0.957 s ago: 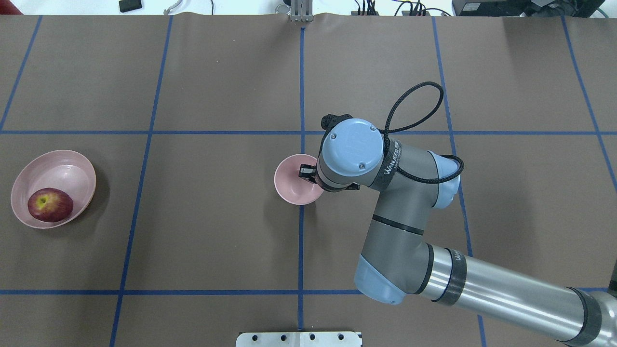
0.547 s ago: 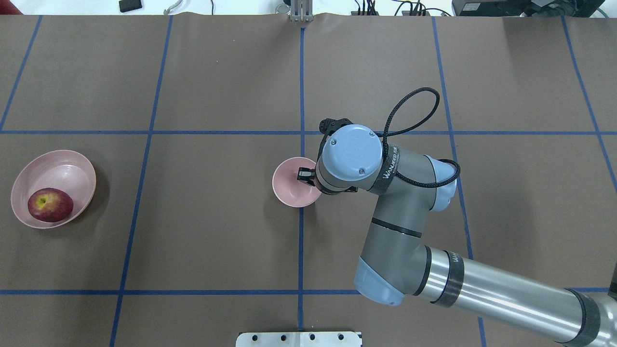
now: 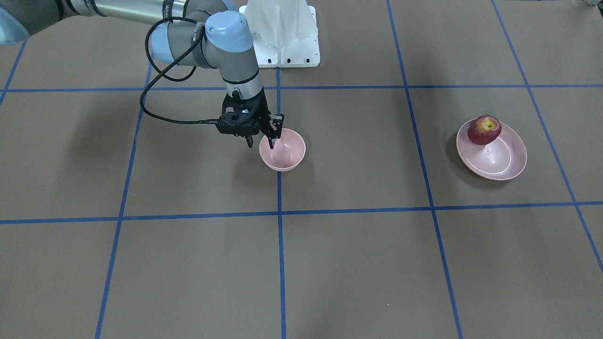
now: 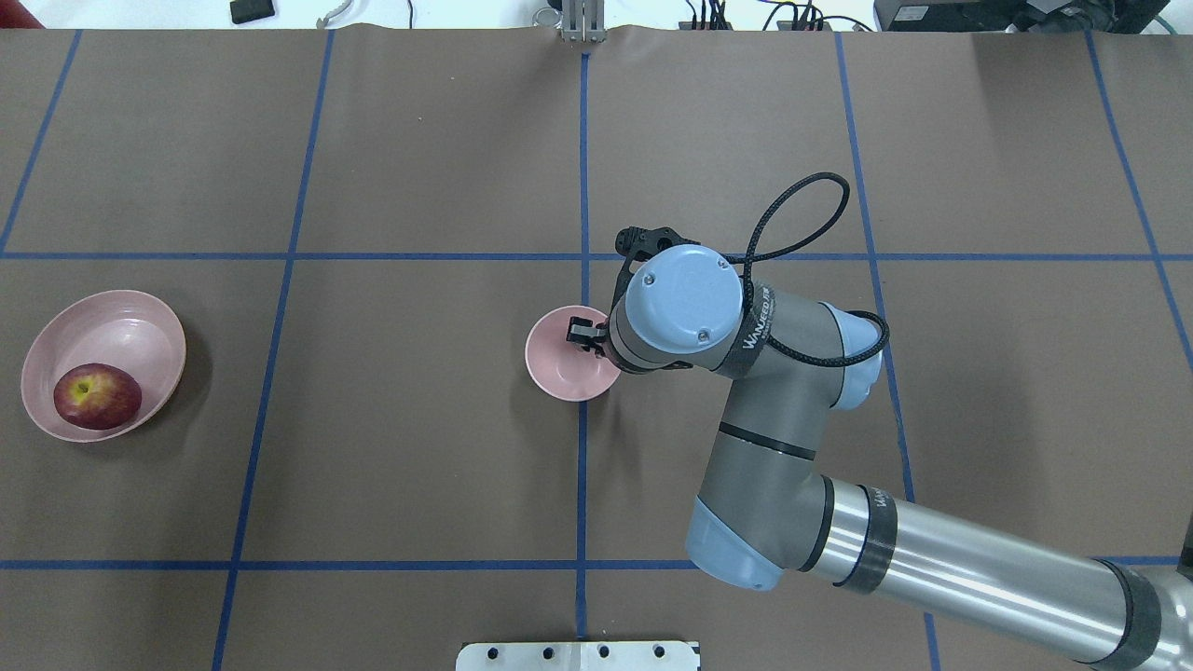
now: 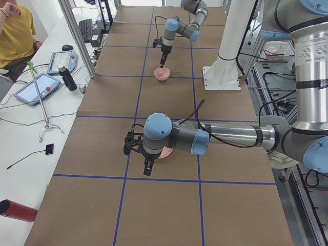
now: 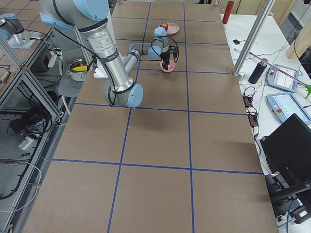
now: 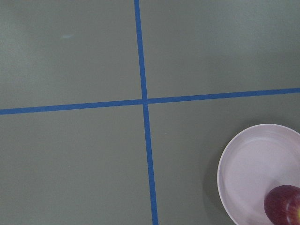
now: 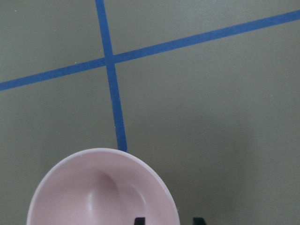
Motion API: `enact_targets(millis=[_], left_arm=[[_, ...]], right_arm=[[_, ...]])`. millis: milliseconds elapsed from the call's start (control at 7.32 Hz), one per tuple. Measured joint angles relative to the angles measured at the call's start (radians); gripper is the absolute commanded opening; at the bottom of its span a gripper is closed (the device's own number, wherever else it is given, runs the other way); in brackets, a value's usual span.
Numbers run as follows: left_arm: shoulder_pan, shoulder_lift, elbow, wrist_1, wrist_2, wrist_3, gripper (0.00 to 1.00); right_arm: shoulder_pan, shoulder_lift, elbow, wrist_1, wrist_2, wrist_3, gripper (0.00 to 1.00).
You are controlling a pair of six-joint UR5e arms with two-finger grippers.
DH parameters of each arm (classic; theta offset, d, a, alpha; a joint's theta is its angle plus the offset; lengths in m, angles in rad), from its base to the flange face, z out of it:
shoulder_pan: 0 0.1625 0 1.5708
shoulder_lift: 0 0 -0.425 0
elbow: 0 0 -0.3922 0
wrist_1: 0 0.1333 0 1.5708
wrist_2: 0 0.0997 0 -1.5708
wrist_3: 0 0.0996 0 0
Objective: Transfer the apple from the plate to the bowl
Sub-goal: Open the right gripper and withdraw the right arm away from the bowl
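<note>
The dark-red apple lies in the wide pink plate at the table's far left; both also show in the front view, apple and plate. The small pink bowl stands on the centre line. My right gripper hangs over the bowl's rim, one finger inside and one outside, with a gap to each side. The right wrist view shows the bowl. My left gripper shows only in the exterior left view, by the plate; I cannot tell its state.
Blue tape lines divide the brown table into squares. The robot's white base stands behind the bowl. In the exterior left view, tablets and a metal post line the operators' side.
The right gripper has shifted slightly, and the bowl has slid a little with it. Apple and plate have not moved.
</note>
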Motion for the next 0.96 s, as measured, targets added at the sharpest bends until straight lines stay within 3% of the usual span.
enact_targets(millis=[410,957], left_arm=[[0.002,-0.021,-0.007,-0.009,-0.040,0.004,0.98],[0.108,-0.052,-0.038,-0.128,-0.034,-0.095,0.99]], right_arm=[[0.230,-0.060,0.096,-0.097,0.185,-0.216,1.00],[0.616,-0.307,0.111,-0.110,0.453,-0.823,1.00]])
